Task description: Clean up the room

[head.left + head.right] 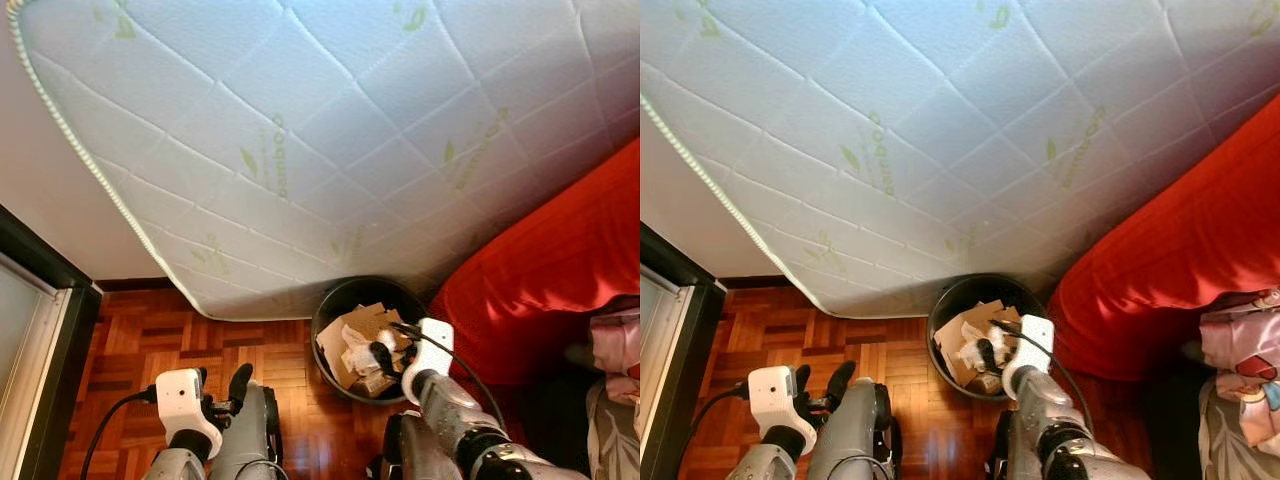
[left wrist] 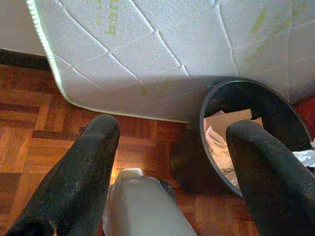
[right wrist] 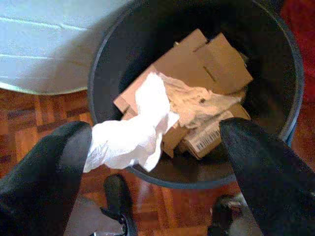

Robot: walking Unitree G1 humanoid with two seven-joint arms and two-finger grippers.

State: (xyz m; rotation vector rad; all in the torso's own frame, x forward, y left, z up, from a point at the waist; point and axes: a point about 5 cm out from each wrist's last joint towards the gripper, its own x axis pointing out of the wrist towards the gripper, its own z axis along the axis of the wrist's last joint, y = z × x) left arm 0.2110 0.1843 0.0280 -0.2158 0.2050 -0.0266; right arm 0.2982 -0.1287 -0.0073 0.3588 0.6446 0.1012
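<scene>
Right gripper (image 3: 157,147) hangs directly above the black bin (image 3: 290,98), fingers spread wide, a crumpled white tissue (image 3: 130,130) hanging at one finger over the cardboard scraps (image 3: 206,59) inside. Looks like the drop-off step; the tissue probably still has to drop in. Left gripper (image 2: 170,147), also spread, idles beside the bin.

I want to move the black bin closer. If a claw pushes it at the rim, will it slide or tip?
The bin probably slides: it stands on smooth wooden floor. It seems light, holding cardboard and crumpled paper, so a high push might tip it.
</scene>
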